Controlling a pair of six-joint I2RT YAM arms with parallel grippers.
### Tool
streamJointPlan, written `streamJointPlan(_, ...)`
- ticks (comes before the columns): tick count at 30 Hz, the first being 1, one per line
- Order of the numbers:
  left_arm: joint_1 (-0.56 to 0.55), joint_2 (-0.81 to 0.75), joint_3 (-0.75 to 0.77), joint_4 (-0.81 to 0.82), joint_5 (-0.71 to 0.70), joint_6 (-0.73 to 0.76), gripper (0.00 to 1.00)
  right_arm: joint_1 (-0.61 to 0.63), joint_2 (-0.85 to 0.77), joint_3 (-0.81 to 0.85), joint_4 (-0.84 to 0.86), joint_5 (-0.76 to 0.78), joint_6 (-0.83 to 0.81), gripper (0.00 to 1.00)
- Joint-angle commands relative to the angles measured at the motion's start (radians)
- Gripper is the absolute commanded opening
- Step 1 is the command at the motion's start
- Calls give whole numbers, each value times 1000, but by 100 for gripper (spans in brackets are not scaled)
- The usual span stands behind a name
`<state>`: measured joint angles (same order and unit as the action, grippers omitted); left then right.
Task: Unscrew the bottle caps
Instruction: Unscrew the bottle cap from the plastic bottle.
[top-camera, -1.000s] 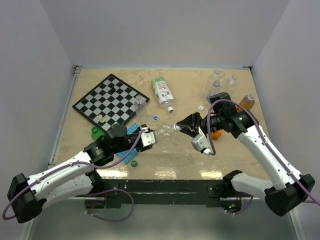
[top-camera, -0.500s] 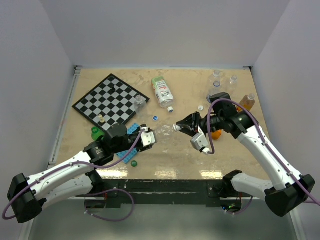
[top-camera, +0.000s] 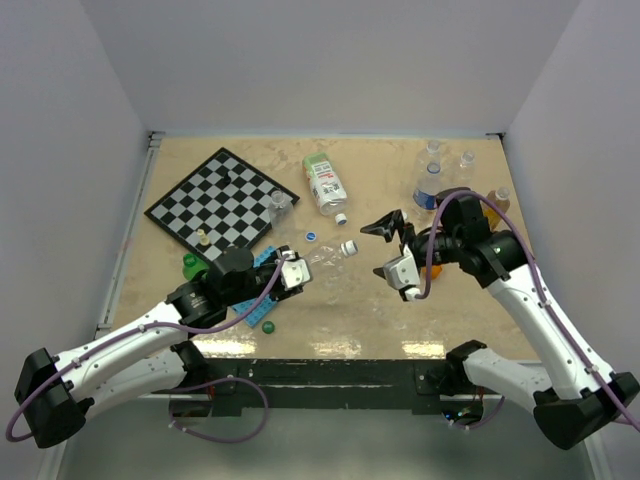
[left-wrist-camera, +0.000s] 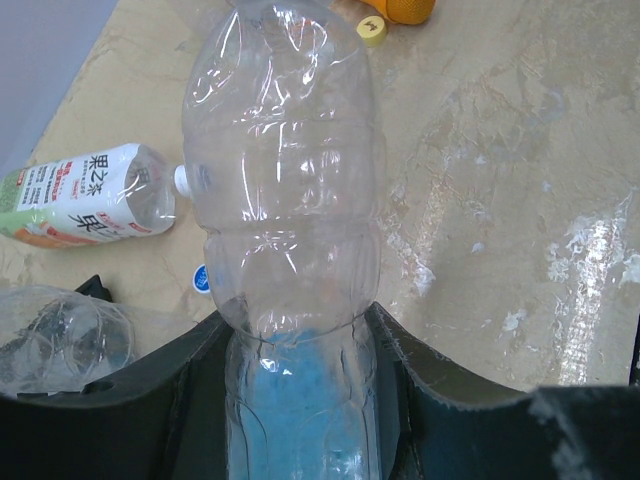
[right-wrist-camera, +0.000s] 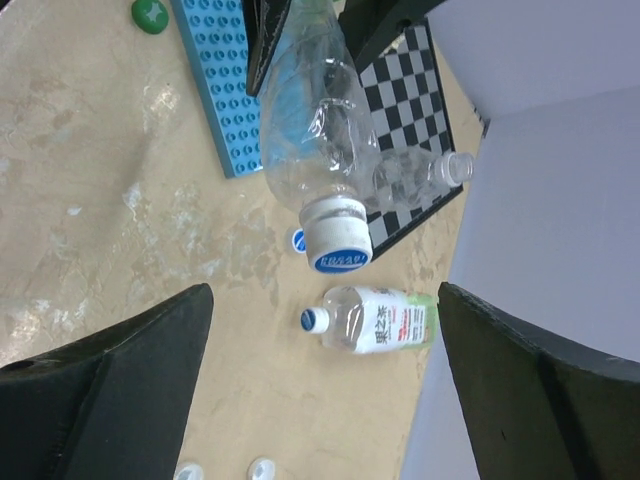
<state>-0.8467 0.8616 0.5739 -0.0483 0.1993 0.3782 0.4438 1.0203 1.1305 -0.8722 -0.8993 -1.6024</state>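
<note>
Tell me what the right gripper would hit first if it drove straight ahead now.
Most likely the white cap on the clear bottle that the left gripper holds: it sits centred between the open fingers of the right gripper. Depth is unclear, but nothing shows in between.

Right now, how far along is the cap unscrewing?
Done: a loose blue cap and green cap lie on the table; an open-necked bottle rests on the chessboard. In hand: the left gripper clamps a clear bottle, its white cap on; the right gripper stands open nearby. Left: that cap and the labelled bottle's cap.
</note>
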Motion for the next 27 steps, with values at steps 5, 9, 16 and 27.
streamJointPlan(5, 3, -18, 3, 16, -11, -7, 1, -36, -98, -38, 49, 108, 237, 98)
streamJointPlan(9, 3, -21, 4, 16, -12, -10, 1, -50, -144, -46, 44, 143, 332, 98)
streamJointPlan(16, 3, -19, 4, 16, -11, -10, 1, -54, -161, -6, -28, 177, 435, 98)
streamJointPlan(27, 3, -18, 6, 15, -17, -12, 1, -56, -117, 44, -16, 140, 662, 98)
